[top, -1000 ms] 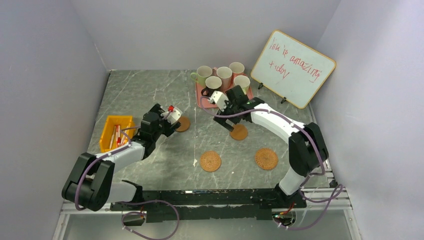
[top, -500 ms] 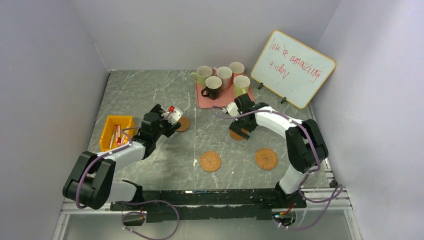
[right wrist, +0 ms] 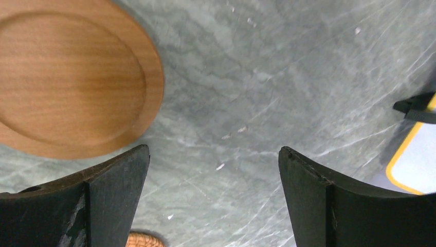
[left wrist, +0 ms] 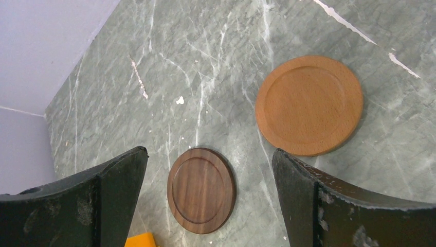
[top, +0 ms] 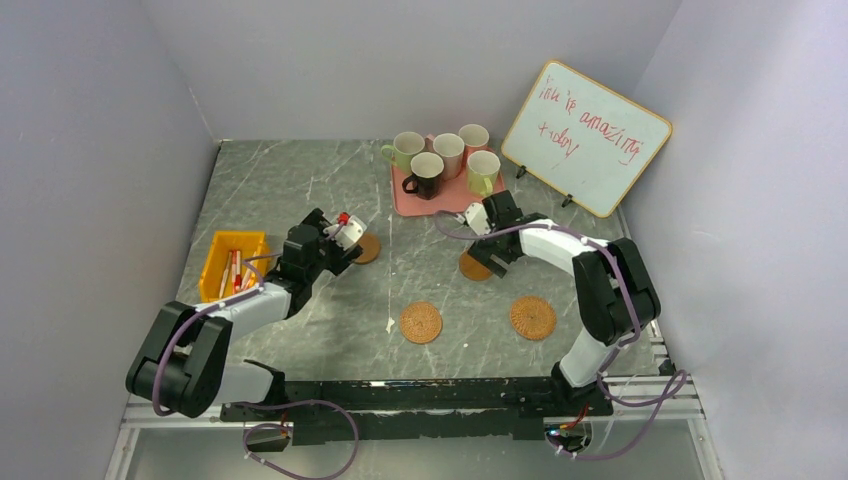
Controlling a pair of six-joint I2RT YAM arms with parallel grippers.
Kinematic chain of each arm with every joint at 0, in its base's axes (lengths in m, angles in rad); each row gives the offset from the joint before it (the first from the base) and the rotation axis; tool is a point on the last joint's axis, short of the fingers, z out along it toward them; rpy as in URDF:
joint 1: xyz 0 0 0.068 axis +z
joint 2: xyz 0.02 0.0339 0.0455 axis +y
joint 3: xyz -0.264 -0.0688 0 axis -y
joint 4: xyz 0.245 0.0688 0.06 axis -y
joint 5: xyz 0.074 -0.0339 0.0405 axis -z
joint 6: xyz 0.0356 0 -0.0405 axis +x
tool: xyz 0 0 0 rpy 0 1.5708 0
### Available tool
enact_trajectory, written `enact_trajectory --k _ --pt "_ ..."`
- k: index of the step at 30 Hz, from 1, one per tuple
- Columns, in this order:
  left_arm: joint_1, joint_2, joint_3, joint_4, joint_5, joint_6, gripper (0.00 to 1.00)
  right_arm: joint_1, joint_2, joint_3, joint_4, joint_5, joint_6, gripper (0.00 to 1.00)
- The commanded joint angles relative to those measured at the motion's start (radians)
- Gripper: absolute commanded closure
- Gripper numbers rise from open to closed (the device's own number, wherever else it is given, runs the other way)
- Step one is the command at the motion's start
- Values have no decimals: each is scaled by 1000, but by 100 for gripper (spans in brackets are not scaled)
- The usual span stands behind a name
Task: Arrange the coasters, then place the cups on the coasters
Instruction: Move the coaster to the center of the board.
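Both grippers stand wide and empty; the left gripper [left wrist: 208, 154] hangs over the dark coaster [left wrist: 201, 189], with a tan coaster [left wrist: 309, 105] near it, outside the jaws; the right gripper [right wrist: 213, 152] hangs over bare table [right wrist: 288, 77], a second tan coaster [right wrist: 72, 82] off to one side; two woven coasters [top: 421, 322] lie nearer the bases, well apart; the cups [top: 448, 152] crowd the tray [top: 455, 200] at the back. The discs are thin and flat, so a pinch may scrape the table and skid them; closing where the right jaws stand would likely catch nothing; packed cups invite a knock. From above the left arm hides the dark coaster; the right wrist view cuts its coaster at the edge.
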Motion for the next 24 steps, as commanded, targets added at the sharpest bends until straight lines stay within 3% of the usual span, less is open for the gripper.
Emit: enact_trajectory --k 1,12,17,24 --pt "1 15 4 37 21 -1 4 27 0 -1 123 -31 0 0" --pt "0 13 1 32 29 7 4 312 168 234 99 -46 134 0" --pt "-4 -6 20 13 52 18 4 303 105 228 125 18 123 0" --pt "-61 -11 108 -94 109 45 4 278 -52 219 87 -106 101 0"
